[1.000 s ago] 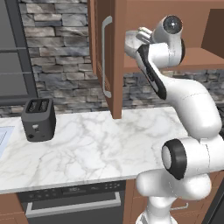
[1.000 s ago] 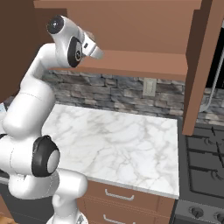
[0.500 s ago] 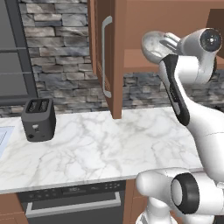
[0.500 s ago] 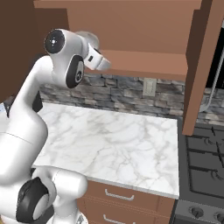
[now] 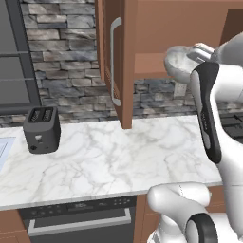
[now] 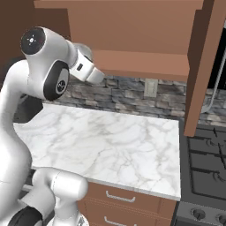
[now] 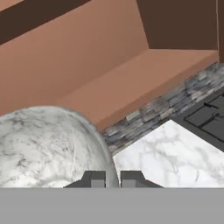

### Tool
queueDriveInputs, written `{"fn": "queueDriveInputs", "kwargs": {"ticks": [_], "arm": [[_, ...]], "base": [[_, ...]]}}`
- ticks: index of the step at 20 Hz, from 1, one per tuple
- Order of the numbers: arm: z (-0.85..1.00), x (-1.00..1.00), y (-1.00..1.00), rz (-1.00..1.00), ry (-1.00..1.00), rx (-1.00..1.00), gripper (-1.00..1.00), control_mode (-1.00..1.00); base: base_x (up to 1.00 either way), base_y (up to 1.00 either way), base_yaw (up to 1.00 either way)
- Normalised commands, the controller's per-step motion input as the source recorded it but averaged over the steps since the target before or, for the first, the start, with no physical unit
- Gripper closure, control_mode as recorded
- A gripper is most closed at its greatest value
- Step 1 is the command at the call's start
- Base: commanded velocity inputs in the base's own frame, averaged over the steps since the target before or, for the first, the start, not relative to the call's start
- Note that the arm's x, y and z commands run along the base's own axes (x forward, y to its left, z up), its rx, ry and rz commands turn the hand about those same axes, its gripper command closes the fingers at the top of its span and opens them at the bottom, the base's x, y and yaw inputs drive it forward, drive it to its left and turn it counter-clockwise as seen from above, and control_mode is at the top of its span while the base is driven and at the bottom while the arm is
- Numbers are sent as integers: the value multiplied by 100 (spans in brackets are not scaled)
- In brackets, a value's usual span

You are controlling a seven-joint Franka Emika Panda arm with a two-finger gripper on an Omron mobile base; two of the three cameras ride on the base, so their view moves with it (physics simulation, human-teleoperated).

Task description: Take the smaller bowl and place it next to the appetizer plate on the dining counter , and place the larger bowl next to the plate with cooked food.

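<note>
**Small marbled bowl held up beside the open wall cupboard**

While the white arm is raised high over the worktop, the gripper (image 7: 113, 179) is seen pinched onto the rim of the smaller bowl (image 7: 48, 146), with one dark fingertip (image 7: 94, 179) inside the wall and the other outside it. The pale, grey-veined bowl (image 5: 182, 64) is held in the air in front of the cupboard shelf (image 5: 149, 64), level with its brown bottom board and clear of it. The cupboard door (image 5: 114, 61) is swung open to the left of the bowl. Below, a white marble worktop (image 5: 109, 161) is spread out, with a dark toaster (image 5: 42, 129) standing near its left end. A stone-patterned wall (image 6: 132, 95) is seen behind the worktop, and a black stove (image 6: 205, 167) is set at its right end.
</note>
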Motion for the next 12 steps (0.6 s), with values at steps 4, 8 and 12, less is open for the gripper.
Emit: {"fn": "queueDriveInputs", "kwargs": {"ticks": [4, 8, 12], "arm": [[-59, -59, 14, 3, 37, 0, 100, -100], [-53, -9, 0, 1, 40, 0, 100, -100], [-30, -29, 2, 9, 17, 0, 100, 100]], "base": [[0, 0, 0], [0, 0, 0], [-20, 3, 4]]}}
